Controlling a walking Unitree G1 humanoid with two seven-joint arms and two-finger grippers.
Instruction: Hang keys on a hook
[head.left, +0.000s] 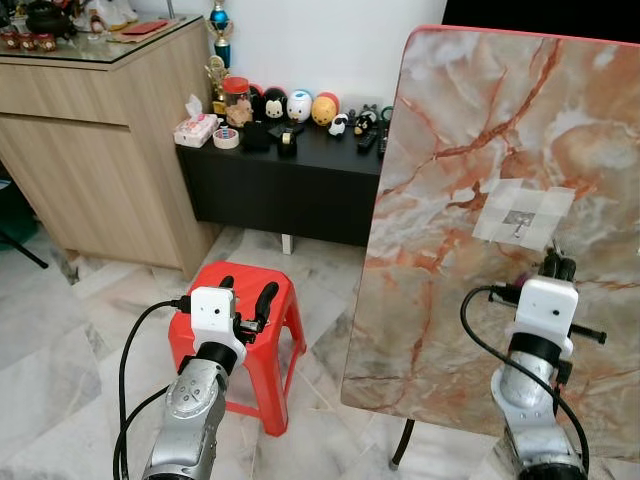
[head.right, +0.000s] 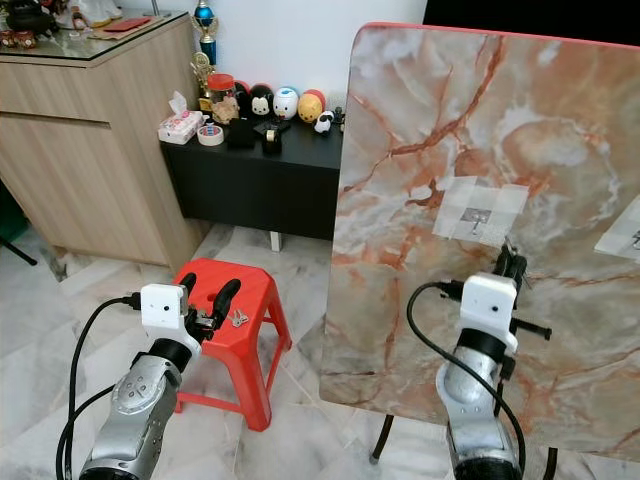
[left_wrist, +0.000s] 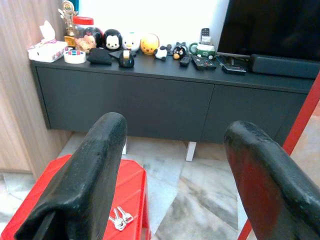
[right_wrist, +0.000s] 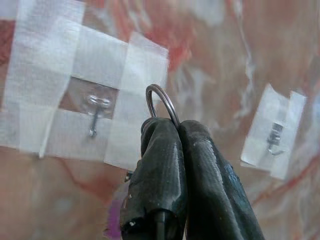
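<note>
1. Right claw (right_wrist: 177, 131): fingers pressed together, pinching a metal key ring (right_wrist: 162, 102) whose loop rises above the fingertips; it is raised before the marble-patterned board (head.left: 480, 130), just beside and below the taped hook (right_wrist: 96, 111).
2. Taped hook: a small clear hook with a metal pin, fixed to the board under crossed strips of white tape (right_wrist: 47, 75). A second taped hook (right_wrist: 274, 138) sits further along the board.
3. Left claw (left_wrist: 170, 190): fingers spread wide, holding nothing, above the red plastic stool (head.right: 245, 300).
4. Second bunch of keys (left_wrist: 120, 219): lies flat on the stool seat, near its edge, below the left claw.
5. Background: a black cabinet (head.left: 290, 185) bears round toy figures (head.left: 300, 105), a tissue box (head.left: 196, 128) and a tape roll (head.left: 226, 138); a wooden counter (head.left: 90, 150) stands beside it.
</note>
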